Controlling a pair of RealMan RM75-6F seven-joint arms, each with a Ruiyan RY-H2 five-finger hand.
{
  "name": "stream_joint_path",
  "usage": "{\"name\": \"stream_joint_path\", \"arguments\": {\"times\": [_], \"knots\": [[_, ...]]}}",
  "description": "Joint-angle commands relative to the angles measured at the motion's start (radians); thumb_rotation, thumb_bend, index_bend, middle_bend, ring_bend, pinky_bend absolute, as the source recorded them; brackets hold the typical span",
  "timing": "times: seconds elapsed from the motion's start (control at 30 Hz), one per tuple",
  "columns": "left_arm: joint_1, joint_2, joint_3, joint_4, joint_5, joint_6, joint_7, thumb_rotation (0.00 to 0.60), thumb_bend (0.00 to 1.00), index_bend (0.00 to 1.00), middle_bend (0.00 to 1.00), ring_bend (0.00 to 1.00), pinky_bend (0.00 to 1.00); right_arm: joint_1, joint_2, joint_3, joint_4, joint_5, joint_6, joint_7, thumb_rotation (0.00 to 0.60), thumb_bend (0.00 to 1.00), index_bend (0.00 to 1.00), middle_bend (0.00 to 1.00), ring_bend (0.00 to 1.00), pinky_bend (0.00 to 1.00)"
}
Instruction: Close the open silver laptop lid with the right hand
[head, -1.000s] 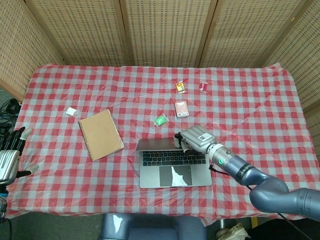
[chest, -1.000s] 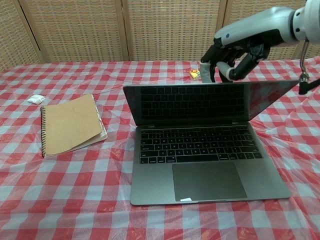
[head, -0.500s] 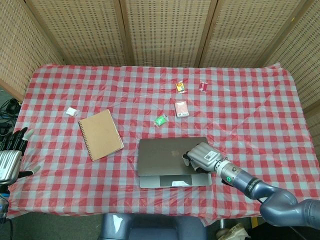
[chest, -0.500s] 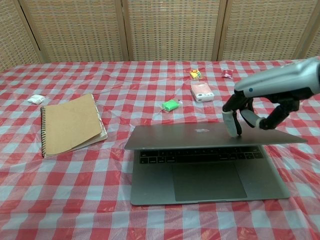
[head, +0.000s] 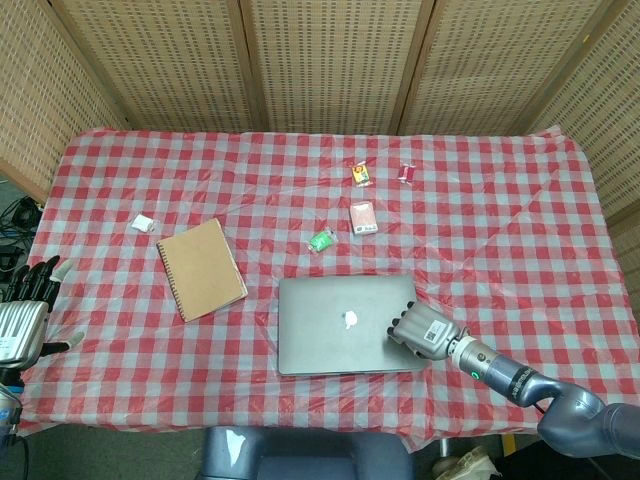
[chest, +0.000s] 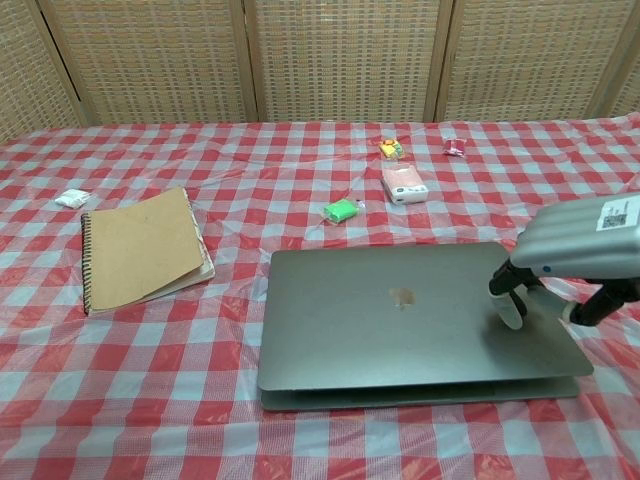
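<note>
Silver-grey and blocky, my right hand rests on the flat silver laptop lid at its right side, fingertips pointing down and touching the metal, curled on nothing. A small white sticker sits on the back of this hand, with print too small to read. From the head view the same hand lies at the laptop's right edge, with my grey-blue forearm running off beyond it.

Under my fingers the lid is almost fully down over the base; a thin gap shows along the front edge in the chest view. A pale logo mark sits at the middle of the lid, its shape too faint to name for certain.

Left of the laptop lies a tan spiral-bound notebook, shut, and beyond that a small crumpled white packet. Behind the laptop is a small green wrapped item, then a pink box, and further back a yellow-and-orange packet and a small red packet; no writing on them can be read. All of it lies on a red-and-white checked tablecloth.

My left hand hangs far to the laptop's left, off the table's edge, dark fingers spread, holding nothing.
</note>
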Motion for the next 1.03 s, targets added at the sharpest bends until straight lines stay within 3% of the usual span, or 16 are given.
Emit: {"name": "stream_joint_path", "arguments": {"times": [0.03,0.2,0.47,0.5,0.57,0.6,0.63,0.67,0.7,0.9,1.03], "knots": [[0.000,-0.001,0.000,0.001,0.000,0.001,0.001,0.600,0.00,0.00,0.00,0.00,0.00,-0.003,-0.017,-0.014,0.021,-0.016,0.005,0.017,0.600,1.00,0.46,0.52,0.49,0.41],[-0.001,0.004,0.000,0.001,0.005,0.002,-0.013,0.600,0.00,0.00,0.00,0.00,0.00,-0.009,-0.012,-0.013,0.036,-0.037,0.044,0.021,0.600,1.00,0.46,0.52,0.49,0.41],[0.000,0.014,-0.001,0.000,0.005,-0.001,-0.044,0.600,0.00,0.00,0.00,0.00,0.00,-0.099,0.150,0.092,-0.071,-0.015,0.345,0.033,0.600,1.00,0.41,0.47,0.47,0.39],[0.000,0.014,-0.001,0.000,0.010,0.002,-0.049,0.600,0.00,0.00,0.00,0.00,0.00,-0.112,0.164,0.099,-0.077,-0.007,0.371,0.034,0.600,0.96,0.35,0.41,0.41,0.33],[0.002,0.013,0.001,0.006,0.032,0.020,-0.067,0.600,0.00,0.00,0.00,0.00,0.00,-0.160,0.199,0.117,-0.083,0.029,0.447,0.047,0.600,0.64,0.20,0.24,0.24,0.17],[0.004,0.012,0.002,0.011,0.045,0.031,-0.074,0.600,0.00,0.00,0.00,0.00,0.00,-0.191,0.207,0.129,-0.080,0.061,0.488,0.042,0.600,0.36,0.11,0.12,0.12,0.08],[0.006,0.011,0.005,0.015,0.055,0.040,-0.079,0.600,0.00,0.00,0.00,0.00,0.00,-0.223,0.209,0.137,-0.075,0.094,0.527,0.031,0.600,0.13,0.05,0.05,0.04,0.03],[0.008,0.012,0.008,0.016,0.064,0.048,-0.082,0.600,0.00,0.00,0.00,0.00,0.00,-0.265,0.205,0.145,-0.071,0.140,0.571,0.017,0.600,0.05,0.04,0.02,0.01,0.00],[0.010,0.014,0.010,0.014,0.069,0.051,-0.082,0.600,0.00,0.00,0.00,0.00,0.00,-0.294,0.200,0.147,-0.068,0.170,0.598,0.014,0.600,0.00,0.03,0.00,0.00,0.00],[0.019,0.047,0.027,-0.024,0.101,0.065,-0.098,0.600,0.00,0.00,0.00,0.00,0.00,-0.460,0.097,0.130,0.034,0.237,0.766,0.051,0.600,0.00,0.00,0.00,0.00,0.00],[0.029,0.073,0.045,-0.046,0.132,0.080,-0.117,0.600,0.00,0.00,0.00,0.00,0.00,-0.582,0.012,0.098,0.096,0.266,0.883,-0.004,0.600,0.00,0.00,0.00,0.00,0.00]]}}
